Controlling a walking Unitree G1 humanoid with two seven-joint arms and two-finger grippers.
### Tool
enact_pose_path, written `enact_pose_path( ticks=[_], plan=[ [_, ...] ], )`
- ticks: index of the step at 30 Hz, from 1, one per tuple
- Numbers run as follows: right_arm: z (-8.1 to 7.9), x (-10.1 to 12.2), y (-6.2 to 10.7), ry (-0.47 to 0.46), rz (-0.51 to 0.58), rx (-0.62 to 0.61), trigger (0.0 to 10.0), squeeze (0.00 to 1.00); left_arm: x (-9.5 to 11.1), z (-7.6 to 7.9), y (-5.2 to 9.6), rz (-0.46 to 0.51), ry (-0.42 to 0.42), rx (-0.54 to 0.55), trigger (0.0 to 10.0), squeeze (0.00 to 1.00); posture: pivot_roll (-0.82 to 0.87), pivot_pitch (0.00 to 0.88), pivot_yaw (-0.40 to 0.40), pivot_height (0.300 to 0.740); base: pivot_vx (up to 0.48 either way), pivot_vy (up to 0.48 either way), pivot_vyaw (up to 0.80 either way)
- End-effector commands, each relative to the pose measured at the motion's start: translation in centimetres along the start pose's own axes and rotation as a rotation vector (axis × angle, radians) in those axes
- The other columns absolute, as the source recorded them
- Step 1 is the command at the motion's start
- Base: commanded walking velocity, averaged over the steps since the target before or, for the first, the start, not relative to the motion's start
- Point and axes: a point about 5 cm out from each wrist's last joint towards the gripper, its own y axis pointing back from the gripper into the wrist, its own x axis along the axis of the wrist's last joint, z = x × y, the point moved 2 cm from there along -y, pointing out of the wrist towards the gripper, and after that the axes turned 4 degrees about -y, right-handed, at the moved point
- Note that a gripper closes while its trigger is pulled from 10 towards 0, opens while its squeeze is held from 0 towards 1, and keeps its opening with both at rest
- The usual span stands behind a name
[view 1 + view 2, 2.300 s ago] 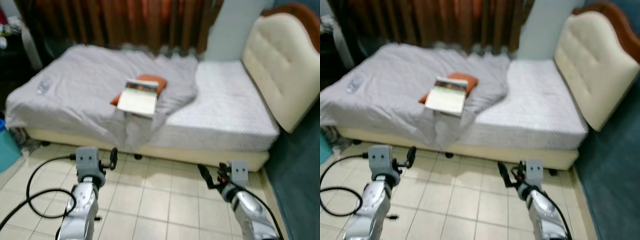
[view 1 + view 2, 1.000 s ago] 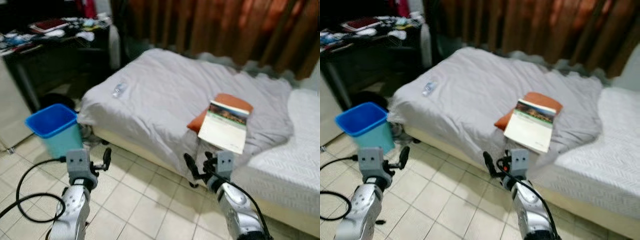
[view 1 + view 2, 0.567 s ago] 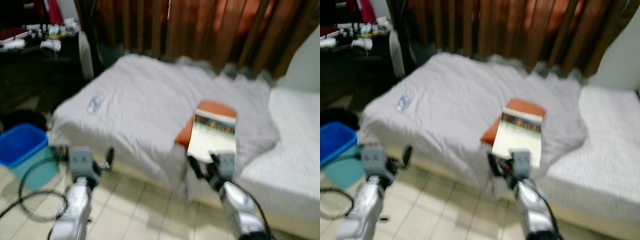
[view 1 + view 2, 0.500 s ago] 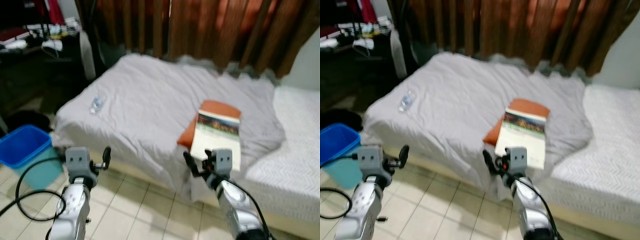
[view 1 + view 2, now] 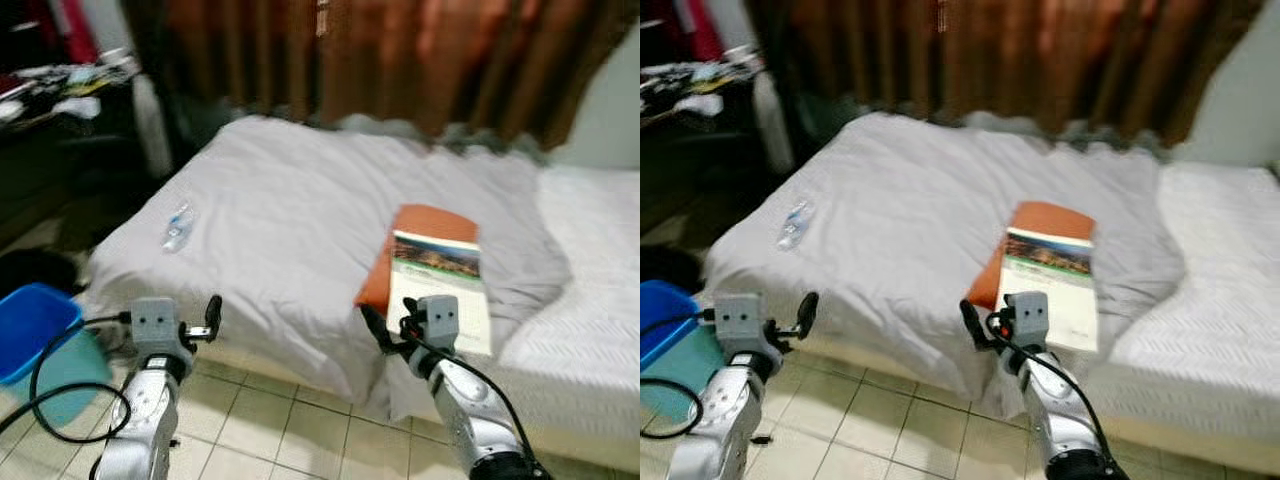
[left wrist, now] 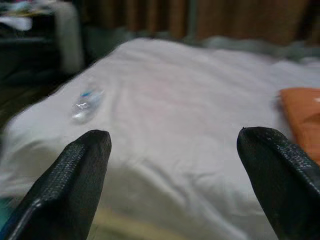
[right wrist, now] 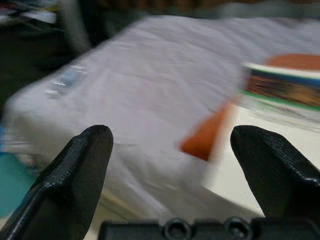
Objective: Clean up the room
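Note:
A bed with a rumpled grey blanket (image 5: pixel 290 210) stands before me. On it lie a clear plastic bottle (image 5: pixel 177 225) near the left side and a book (image 5: pixel 440 285) resting on a flat orange thing (image 5: pixel 400 250). A blue bin (image 5: pixel 35 335) stands on the floor at the bed's left corner. My left gripper (image 6: pixel 172 140) is open and empty, held low in front of the bed edge below the bottle (image 6: pixel 86 102). My right gripper (image 7: pixel 172 132) is open too, just short of the book (image 7: pixel 280 90) and the orange thing (image 7: pixel 210 135).
A dark desk (image 5: pixel 60 85) with clutter stands at the far left. Brown curtains (image 5: pixel 400 50) hang behind the bed. Bare white mattress (image 5: pixel 600 260) shows at the right. A black cable (image 5: pixel 50 400) loops over the tiled floor (image 5: pixel 280 440) by my left arm.
The whole view has shifted as I move: the bed sits closer and the blue bin has slid toward the left edge. Both grippers stay open and empty.

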Motion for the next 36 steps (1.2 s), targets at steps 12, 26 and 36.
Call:
enact_pose_path(
  ticks=[12, 26, 36],
  plan=[
    [0.2, -0.1, 0.2, -0.014, 0.013, 0.006, 10.0, 0.0, -0.4, 0.1, 0.2, -0.017, -0.007, -0.001, 10.0, 0.0, 0.17, 0.0, -0.054, 0.74, 0.0, 0.476, -0.67],
    [0.2, 0.0, 0.5, -0.049, 0.026, 0.027, 10.0, 0.0, -1.1, 1.0, 0.7, -0.042, -0.059, 0.001, 10.0, 0.0, 0.17, 0.0, -0.061, 0.74, 0.0, 0.381, 0.07],
    [0.0, 0.4, 0.5, -0.047, 0.094, -0.089, 10.0, 0.0, 0.7, 0.1, -0.6, -0.018, -0.266, -0.025, 10.0, 0.0, 0.17, 0.0, 0.078, 0.74, 0.0, 0.0, 0.24]
  ],
)
